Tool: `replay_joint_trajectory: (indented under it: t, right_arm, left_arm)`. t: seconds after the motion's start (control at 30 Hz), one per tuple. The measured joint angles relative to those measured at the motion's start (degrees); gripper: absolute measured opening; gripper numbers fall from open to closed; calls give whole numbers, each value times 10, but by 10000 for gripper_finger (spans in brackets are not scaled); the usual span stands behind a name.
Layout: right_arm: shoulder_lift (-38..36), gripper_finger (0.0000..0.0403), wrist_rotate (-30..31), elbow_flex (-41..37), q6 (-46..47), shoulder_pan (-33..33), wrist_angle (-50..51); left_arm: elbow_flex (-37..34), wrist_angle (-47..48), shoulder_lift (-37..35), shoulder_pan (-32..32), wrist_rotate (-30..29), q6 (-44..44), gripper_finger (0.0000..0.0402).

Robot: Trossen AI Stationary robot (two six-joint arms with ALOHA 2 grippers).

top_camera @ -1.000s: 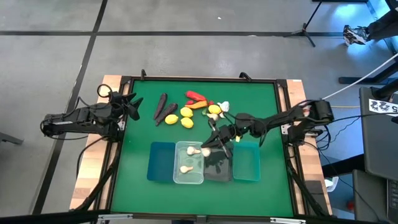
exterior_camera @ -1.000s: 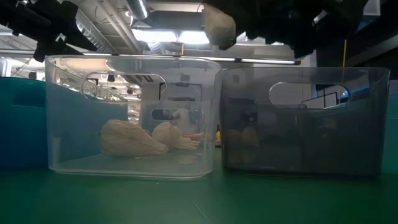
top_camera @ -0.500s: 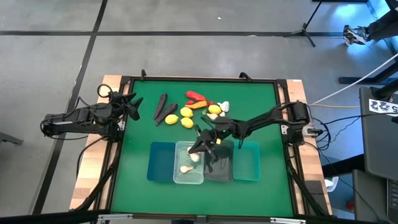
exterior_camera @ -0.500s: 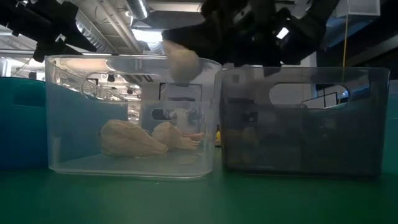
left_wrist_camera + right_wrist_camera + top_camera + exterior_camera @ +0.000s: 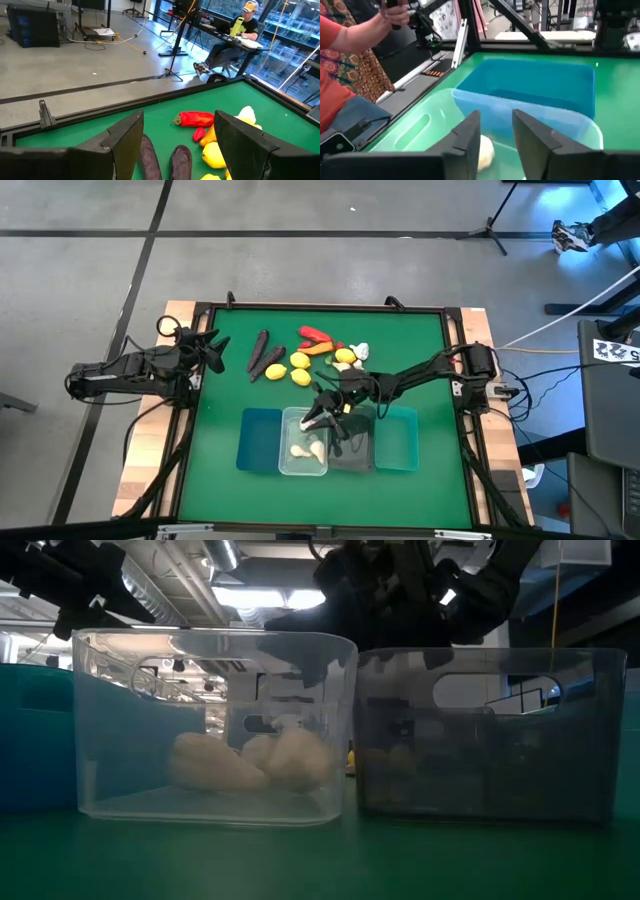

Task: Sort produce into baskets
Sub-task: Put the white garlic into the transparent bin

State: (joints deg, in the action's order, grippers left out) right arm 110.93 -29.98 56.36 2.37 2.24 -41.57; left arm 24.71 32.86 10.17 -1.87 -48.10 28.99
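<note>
My right gripper (image 5: 322,418) hangs open over the clear bin (image 5: 303,442), touching nothing; it also shows in the right wrist view (image 5: 495,120) and the low view (image 5: 400,600). Whitish garlic bulbs (image 5: 300,758) lie on the clear bin's floor, and one shows below my fingers in the right wrist view (image 5: 484,150). The other produce lies on the green mat farther back: purple pieces (image 5: 265,358), lemons (image 5: 300,368), red peppers (image 5: 315,335) and a garlic bulb (image 5: 360,352). My left gripper (image 5: 215,350) waits open at the table's left edge, facing this produce (image 5: 195,119).
The blue bin (image 5: 260,440), the dark grey bin (image 5: 352,448) and the teal bin (image 5: 397,440) stand in a row with the clear one near the front edge. A person's arm (image 5: 350,35) shows beyond the table in the right wrist view.
My right gripper has carried a garlic bulb toward the table's left, from over the dark grey bin to over the clear bin, and has let it go. The bulb has fallen and now lies on the clear bin's floor beside the others.
</note>
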Motion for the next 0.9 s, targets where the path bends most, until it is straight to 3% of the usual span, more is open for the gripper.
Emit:
replay_joint_trajectory:
  t: [0.17,0.37,0.47,0.63,0.9]
  right_arm:
    - [-46,136,-11,0,-29,-19,37]
    - [-147,140,28,0,-87,-88,252]
    - [-185,140,80,0,-117,-124,372]
    - [-196,141,148,0,-146,-181,536]
    - [-158,141,153,-4,-177,-197,530]
  left_arm:
    - [0,0,0,0,0,0,237]
    - [0,0,0,0,0,0,237]
    - [0,1,0,0,0,-3,237]
    - [0,16,0,0,0,1,237]
    - [0,26,0,0,0,10,237]
